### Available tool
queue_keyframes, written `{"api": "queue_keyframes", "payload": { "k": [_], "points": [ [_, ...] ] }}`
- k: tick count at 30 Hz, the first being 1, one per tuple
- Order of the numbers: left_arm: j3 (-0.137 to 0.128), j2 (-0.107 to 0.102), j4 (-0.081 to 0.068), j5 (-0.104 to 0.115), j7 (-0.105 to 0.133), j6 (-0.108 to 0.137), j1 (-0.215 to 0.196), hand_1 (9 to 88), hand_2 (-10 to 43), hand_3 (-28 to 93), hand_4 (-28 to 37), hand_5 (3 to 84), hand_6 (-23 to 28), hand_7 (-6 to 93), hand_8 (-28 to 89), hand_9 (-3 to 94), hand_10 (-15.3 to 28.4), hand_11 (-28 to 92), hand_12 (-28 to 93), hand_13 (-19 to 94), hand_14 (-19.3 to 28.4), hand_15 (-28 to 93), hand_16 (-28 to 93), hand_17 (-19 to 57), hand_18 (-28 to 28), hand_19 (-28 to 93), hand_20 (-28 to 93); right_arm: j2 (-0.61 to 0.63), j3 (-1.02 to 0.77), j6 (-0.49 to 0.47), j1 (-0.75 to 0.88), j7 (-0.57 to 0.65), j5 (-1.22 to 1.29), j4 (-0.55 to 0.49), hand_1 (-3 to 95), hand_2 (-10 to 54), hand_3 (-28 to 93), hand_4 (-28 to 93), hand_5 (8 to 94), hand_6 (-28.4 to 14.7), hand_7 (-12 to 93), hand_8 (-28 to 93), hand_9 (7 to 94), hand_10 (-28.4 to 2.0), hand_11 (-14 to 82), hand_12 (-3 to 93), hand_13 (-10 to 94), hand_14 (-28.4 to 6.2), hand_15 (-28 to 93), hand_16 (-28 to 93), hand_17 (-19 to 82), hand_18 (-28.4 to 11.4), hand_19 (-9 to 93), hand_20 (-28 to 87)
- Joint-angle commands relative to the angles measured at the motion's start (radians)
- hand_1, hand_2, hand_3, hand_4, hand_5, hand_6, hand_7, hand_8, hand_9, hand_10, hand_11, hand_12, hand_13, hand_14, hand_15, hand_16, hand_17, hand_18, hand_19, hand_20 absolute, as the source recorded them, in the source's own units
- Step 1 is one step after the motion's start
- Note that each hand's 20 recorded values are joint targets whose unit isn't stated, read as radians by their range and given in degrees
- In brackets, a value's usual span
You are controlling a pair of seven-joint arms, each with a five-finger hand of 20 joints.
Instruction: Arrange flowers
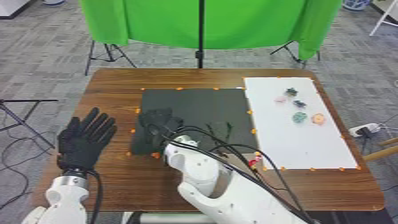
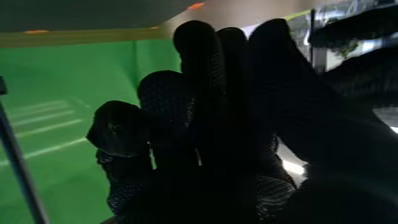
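My right hand (image 1: 160,122) is over the left part of the dark mat (image 1: 188,100), nothing visible in its grasp. In the right wrist view this hand (image 2: 222,125) has curled fingers, bunched close together. My left hand (image 1: 82,145) lies open over the wood to the left of the mat, fingers spread. Dark fingers of the left hand (image 2: 360,30) also appear in the right wrist view. A thin green stem (image 1: 218,131) rests on the mat, right of my right hand. Something small and red (image 1: 256,161) is beside the right forearm, partly hidden by it.
A white board (image 1: 293,140) on the right bears several small flower-like pieces, among them a green one (image 1: 299,117) and a peach one (image 1: 318,118). My right forearm and its cables cross the table's near side. A green backdrop (image 1: 151,25) stands behind the wooden table (image 1: 115,82).
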State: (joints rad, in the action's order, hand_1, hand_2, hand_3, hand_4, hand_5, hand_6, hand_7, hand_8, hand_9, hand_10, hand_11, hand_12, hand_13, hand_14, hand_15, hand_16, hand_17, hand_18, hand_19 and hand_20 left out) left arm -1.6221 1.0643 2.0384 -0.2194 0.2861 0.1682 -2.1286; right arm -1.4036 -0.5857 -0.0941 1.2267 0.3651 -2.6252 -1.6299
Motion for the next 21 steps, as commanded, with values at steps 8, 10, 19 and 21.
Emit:
{"api": "queue_keyframes", "payload": {
  "k": [8,10,19,21],
  "points": [
    [-0.051,0.06,0.019,-0.006,-0.001,-0.014,-0.084,25.8,13.6,77,-28.3,41.3,11.4,6.5,-8,34.3,17.0,18,9,26,17.7,35,-8,-8.4,16.6,41,14,0.295,-0.435,-0.052,0.237,0.15,0.126,-0.353,46.8,-9.5,83,-28,61.9,-4.5,17,-13,63.1,-17.6,35.0,20.6,56,-15.8,77,29,33,-26.0,93,60],
    [-0.055,0.06,0.021,-0.007,0.001,-0.015,-0.088,26.0,13.5,77,-28.3,41.3,11.3,6.5,-8,34.3,17.0,18,9,26,17.7,35,-8,-8.4,16.6,41,14,0.341,-0.518,-0.078,0.282,0.187,0.156,-0.377,46.2,-9.5,84,-28,59.6,-5.1,16,-13,59.9,-18.1,27.1,17.6,53,-16.2,75,27,33,-26.0,93,60],
    [-0.07,0.065,0.03,-0.009,0.009,-0.016,-0.122,26.2,13.4,77,-28.3,41.3,11.3,6.6,-8,34.3,16.9,18,9,26,17.7,35,-8,-8.4,16.6,41,14,0.472,-0.8,-0.088,0.488,0.264,0.134,-0.4,45.1,-9.5,85,-28,53.1,-6.2,13,-12,51.0,-19.0,15.8,15.4,47,-16.8,70,21,31,-26.0,93,60],
    [-0.071,0.066,0.031,-0.008,0.012,-0.015,-0.128,26.2,13.4,77,-28.3,41.3,11.4,6.6,-8,34.4,16.9,18,9,26,17.6,35,-8,-8.4,16.6,41,14,0.479,-0.817,-0.086,0.495,0.27,0.136,-0.381,45.0,-9.5,85,-28,52.5,-6.3,13,-12,50.3,-18.9,15.4,15.3,46,-16.7,70,20,30,-26.0,93,61]
  ]
}}
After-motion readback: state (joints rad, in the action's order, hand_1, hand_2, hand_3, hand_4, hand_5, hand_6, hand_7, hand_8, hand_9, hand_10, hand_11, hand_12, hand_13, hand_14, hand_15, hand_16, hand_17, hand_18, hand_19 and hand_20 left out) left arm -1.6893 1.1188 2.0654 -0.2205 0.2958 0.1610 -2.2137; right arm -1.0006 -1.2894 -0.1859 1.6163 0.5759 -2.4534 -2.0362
